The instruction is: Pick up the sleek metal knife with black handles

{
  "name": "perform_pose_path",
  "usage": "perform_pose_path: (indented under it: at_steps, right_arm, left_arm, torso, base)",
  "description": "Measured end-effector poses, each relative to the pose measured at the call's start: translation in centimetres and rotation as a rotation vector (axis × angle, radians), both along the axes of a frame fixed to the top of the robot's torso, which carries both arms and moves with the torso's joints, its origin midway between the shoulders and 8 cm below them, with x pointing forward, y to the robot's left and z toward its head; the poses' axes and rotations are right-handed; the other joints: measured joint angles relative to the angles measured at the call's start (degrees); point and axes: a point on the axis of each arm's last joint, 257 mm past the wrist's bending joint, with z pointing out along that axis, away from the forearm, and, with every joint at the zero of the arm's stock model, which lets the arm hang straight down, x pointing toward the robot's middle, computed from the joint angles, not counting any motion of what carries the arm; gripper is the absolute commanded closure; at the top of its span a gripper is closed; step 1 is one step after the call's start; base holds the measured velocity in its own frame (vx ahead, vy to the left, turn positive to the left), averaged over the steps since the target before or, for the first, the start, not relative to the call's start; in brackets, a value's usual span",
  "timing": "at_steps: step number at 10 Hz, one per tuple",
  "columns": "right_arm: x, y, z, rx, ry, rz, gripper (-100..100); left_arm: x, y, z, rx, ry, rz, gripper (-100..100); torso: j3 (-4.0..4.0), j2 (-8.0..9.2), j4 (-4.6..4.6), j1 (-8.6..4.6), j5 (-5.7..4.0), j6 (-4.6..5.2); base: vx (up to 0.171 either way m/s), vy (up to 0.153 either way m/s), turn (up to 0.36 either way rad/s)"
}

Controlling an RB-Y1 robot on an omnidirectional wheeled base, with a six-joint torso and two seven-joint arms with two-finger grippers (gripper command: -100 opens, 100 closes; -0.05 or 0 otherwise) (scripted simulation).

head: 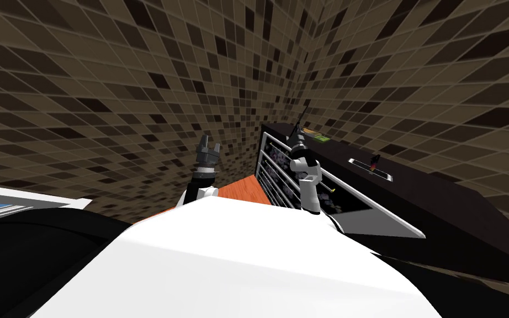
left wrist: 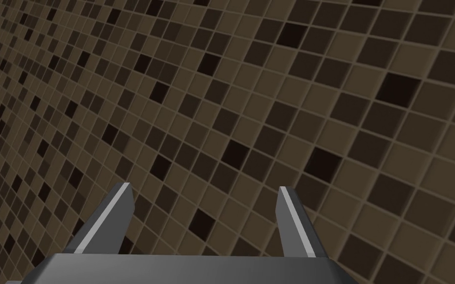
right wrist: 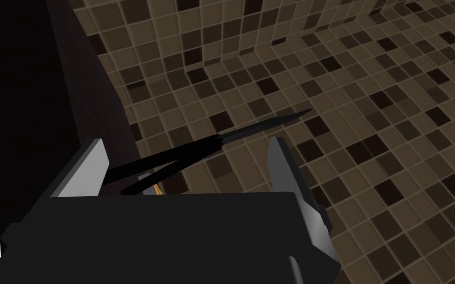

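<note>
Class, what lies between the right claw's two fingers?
The knife, slanting out between the right claw's spread fingers; the right wrist view shows it.

The knife (right wrist: 251, 129) has its handle ends hidden behind the right gripper (right wrist: 186, 143) and its dark body. A reddish thing (head: 374, 162) on the counter (head: 446, 199) is too small to name.

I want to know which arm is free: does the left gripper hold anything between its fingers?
No, the left gripper has its two fingers standing wide apart, and nothing lies between them.
</note>
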Motion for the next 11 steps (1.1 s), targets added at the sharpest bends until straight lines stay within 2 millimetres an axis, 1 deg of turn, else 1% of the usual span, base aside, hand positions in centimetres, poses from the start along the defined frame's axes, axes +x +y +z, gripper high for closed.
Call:
perform_pose_path:
  at_steps: [1,3,5,6,8,11]
  right_arm:
    - [0.8,-0.1,-0.3,0.015,0.029,0.007,-100]
    - [2.1,0.3,0.0,0.032,0.067,0.016,-100]
    - [3.7,0.4,-0.2,0.063,0.116,0.028,-100]
    - [4.0,0.6,0.2,0.067,0.128,0.030,-100]
    - [5.4,0.8,0.0,0.100,0.185,0.037,-100]
    - [7.0,1.1,0.5,0.139,0.253,0.045,-100]
  left_arm:
    - [0.0,0.0,0.0,0.000,0.000,0.000,0]
    - [0.0,0.0,0.0,0.000,0.000,0.000,0]
    - [0.0,0.0,0.0,0.000,0.000,0.000,0]
    - [0.0,0.0,0.0,0.000,0.000,0.000,0]
    - [0.0,0.0,0.0,0.000,0.000,0.000,0]
    - [0.0,0.0,0.0,0.000,0.000,0.000,0]
  torso:
    - [0.00,0.01,0.00,-0.01,-0.01,0.03]
    - [-0.01,-0.02,0.00,0.00,0.00,0.00]
    - [-0.01,-0.02,-0.01,0.00,0.00,0.01]
    - [-0.02,-0.04,-0.01,0.01,0.00,0.00]
    - [-0.02,-0.04,-0.01,0.00,0.00,0.00]
    - [-0.04,-0.07,-0.02,-0.01,-0.01,0.01]
  base:
    - [-0.028,0.011,-0.059]
    - [-0.015,0.004,-0.051]
    - [-0.013,0.009,-0.034]
    - [-0.012,0.004,-0.131]
    - [-0.009,0.007,-0.024]
    - [-0.002,0.003,-0.064]
